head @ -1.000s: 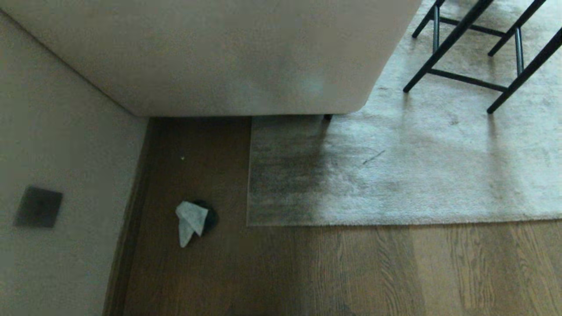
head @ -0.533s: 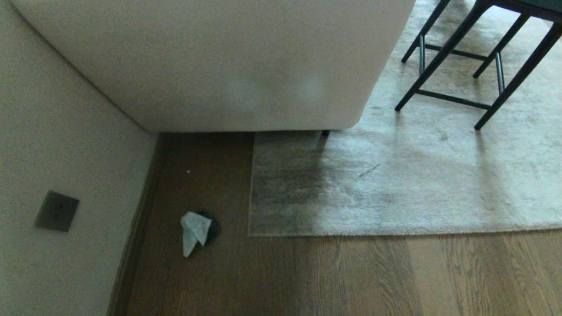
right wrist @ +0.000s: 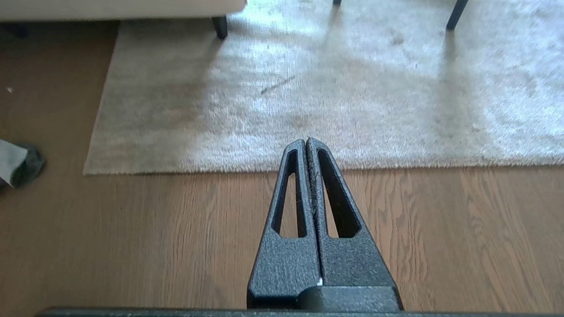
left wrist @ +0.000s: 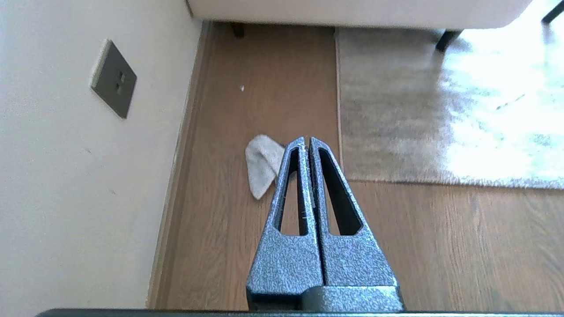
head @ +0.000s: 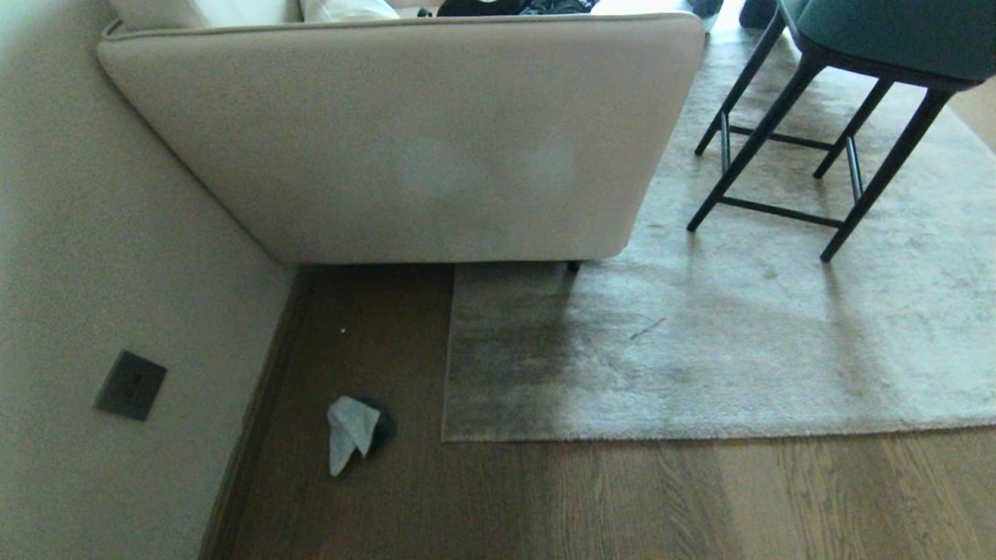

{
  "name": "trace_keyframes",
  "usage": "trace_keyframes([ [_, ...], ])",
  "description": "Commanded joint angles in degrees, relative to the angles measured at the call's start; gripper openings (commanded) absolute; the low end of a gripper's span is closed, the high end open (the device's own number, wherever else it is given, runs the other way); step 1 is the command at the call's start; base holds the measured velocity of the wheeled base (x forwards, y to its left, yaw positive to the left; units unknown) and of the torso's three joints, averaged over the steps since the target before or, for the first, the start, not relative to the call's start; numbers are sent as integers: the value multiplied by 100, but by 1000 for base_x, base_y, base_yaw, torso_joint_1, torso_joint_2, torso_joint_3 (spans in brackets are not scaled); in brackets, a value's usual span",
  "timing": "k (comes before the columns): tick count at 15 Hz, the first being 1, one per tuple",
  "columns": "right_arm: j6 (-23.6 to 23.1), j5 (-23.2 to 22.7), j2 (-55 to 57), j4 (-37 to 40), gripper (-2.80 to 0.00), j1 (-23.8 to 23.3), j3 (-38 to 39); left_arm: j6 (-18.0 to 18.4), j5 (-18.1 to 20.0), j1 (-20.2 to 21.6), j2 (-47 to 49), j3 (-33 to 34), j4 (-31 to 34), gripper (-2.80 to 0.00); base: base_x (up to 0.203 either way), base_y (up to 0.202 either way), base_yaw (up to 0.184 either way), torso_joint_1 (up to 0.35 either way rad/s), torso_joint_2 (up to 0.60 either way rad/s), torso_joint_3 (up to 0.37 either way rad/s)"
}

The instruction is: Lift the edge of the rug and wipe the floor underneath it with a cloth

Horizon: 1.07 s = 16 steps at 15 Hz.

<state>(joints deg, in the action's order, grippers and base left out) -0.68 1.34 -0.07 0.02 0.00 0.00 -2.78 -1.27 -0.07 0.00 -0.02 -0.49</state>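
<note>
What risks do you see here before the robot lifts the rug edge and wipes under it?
1. The sofa stands on the rug close to the corner, so the rug edge may lift only a little.
2. The cloth lies partly over a small dark object; a grasp might catch both.
3. The cloth lies near the wall, which may crowd the left gripper.

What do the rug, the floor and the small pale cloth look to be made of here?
The large light grey rug: likely plush short-pile textile, going by its fuzzy edge and brushed shading. The brown plank floor: wood or wood-look, matte, with wavy grain lines. The small pale grey-white cloth: soft fabric, limp and crumpled.
</note>
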Motion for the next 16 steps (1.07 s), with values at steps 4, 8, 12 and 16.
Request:
trace_keyframes([
  [4,-2,-2,7,-2,-280,0,0,-3,-5,-1,0,2,-4,-280,0,0,0,1,3,205],
  [8,-6,-2,7,-2,-280,0,0,-3,-5,-1,0,-4,-4,-280,0,0,0,-1,-3,200],
  [12,-3,-2,7,-2,-280,0,0,-3,-5,-1,0,-3,-4,-280,0,0,0,3,3,205],
  [16,-2,-2,7,-2,-280,0,0,-3,-5,-1,0,-6,-4,-280,0,0,0,3,4,207],
])
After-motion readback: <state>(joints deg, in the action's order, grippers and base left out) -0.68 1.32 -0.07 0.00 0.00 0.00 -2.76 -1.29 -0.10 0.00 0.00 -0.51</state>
